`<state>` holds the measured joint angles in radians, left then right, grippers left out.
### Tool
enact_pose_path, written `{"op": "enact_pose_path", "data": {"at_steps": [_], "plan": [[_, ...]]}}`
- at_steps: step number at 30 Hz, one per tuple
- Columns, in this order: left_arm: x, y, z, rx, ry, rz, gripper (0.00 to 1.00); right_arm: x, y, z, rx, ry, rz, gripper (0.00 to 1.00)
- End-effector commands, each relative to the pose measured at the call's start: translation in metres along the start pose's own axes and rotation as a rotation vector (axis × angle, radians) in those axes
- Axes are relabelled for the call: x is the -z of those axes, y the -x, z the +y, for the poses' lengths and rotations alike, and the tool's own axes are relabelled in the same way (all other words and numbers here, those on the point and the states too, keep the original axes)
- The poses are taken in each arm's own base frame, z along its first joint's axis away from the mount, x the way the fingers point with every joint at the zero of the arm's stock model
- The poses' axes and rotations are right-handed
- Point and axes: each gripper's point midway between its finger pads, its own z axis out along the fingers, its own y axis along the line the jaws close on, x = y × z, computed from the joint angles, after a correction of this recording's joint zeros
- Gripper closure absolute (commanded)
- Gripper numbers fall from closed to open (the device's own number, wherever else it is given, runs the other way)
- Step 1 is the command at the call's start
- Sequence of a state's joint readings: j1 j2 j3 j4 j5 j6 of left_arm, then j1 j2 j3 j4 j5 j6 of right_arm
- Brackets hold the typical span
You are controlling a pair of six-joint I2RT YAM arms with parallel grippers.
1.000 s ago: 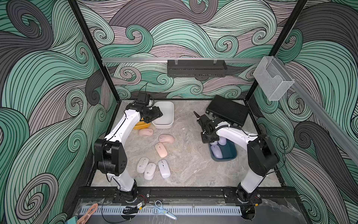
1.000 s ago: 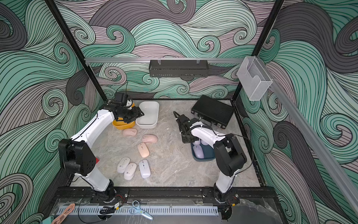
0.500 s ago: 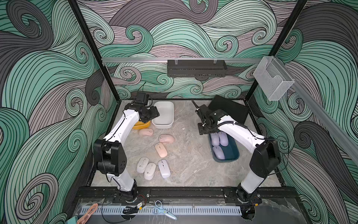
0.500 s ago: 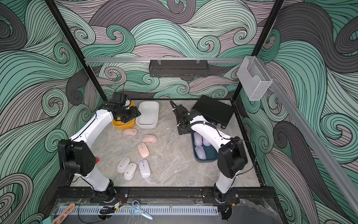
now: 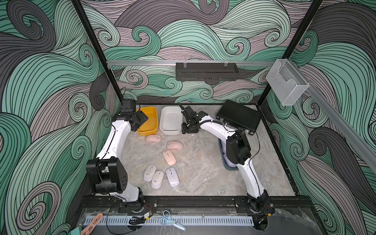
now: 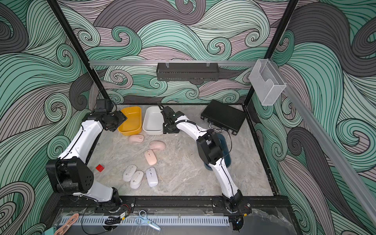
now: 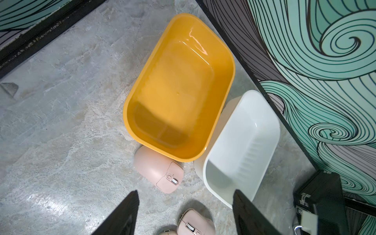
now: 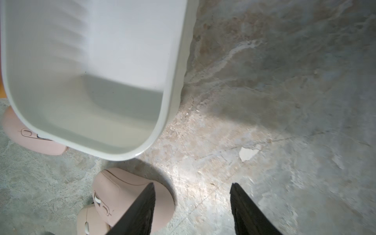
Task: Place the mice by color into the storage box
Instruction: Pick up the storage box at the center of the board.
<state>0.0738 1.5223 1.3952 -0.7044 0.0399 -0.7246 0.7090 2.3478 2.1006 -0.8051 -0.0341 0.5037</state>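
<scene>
My left gripper [image 7: 185, 192] by yellow box [image 7: 179, 93], right gripper [image 8: 192, 184] by white box [image 8: 81, 61] — both apart, empty; next I'd grab the white box's right edge.

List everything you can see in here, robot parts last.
Pink mice: three, pale pink, mid-table in front of the bins.
Off-white mice: three, off-white, side by side near the front.
Lavender mice: count hidden by the right arm, lavender, in the blue bin.
Blue bin: one, dark blue, right side.
Yellow bin: one, yellow, back, empty.
White bin: one, white, beside the yellow bin, empty.
Case: one, black, back right.
Rack: one, black, back wall.
Holder: one, silver-grey mesh, right rail.
Block: one, red, by the left arm.
Scissors: one pair, blue-handled, front ledge.
Left arm: one, white and black; left jaws open by the yellow bin.
Right arm: one, white and black; right jaws open by the white bin.
</scene>
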Motion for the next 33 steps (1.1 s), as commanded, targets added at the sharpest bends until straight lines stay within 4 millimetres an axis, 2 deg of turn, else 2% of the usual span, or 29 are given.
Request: {"op": "enact_pose_path", "data": {"at_steps": [1,9,12,15,18,21,26,31,33], "plan": [[-0.004,-0.004,-0.013,0.018,-0.062,0.038,0.29,0.015,0.012,0.022,-0.015,0.069,-0.041,0.4],[-0.007,-0.007,-0.016,0.016,-0.076,0.057,0.29,-0.002,0.017,0.025,-0.039,0.092,-0.06,0.41],[-0.01,-0.009,-0.016,0.016,-0.08,0.068,0.29,-0.009,0.027,0.022,-0.072,0.086,-0.088,0.42],[-0.013,-0.012,-0.019,0.016,-0.093,0.088,0.29,-0.02,0.039,0.017,-0.097,0.079,-0.105,0.5],[-0.015,-0.014,-0.021,0.017,-0.105,0.101,0.29,-0.032,0.048,0.011,-0.103,0.046,-0.103,0.64],[-0.016,-0.015,-0.022,0.015,-0.108,0.105,0.29,-0.038,0.053,0.003,-0.109,0.007,-0.1,0.69],[-0.017,-0.016,-0.023,0.017,-0.118,0.114,0.29,-0.033,0.061,-0.005,-0.122,-0.019,-0.126,0.84],[-0.018,-0.018,-0.026,0.018,-0.135,0.128,0.29,-0.015,0.071,-0.018,-0.141,-0.056,-0.165,1.0],[-0.018,-0.018,-0.027,0.018,-0.139,0.129,0.3,-0.001,0.076,-0.021,-0.137,-0.069,-0.191,1.0]]}}
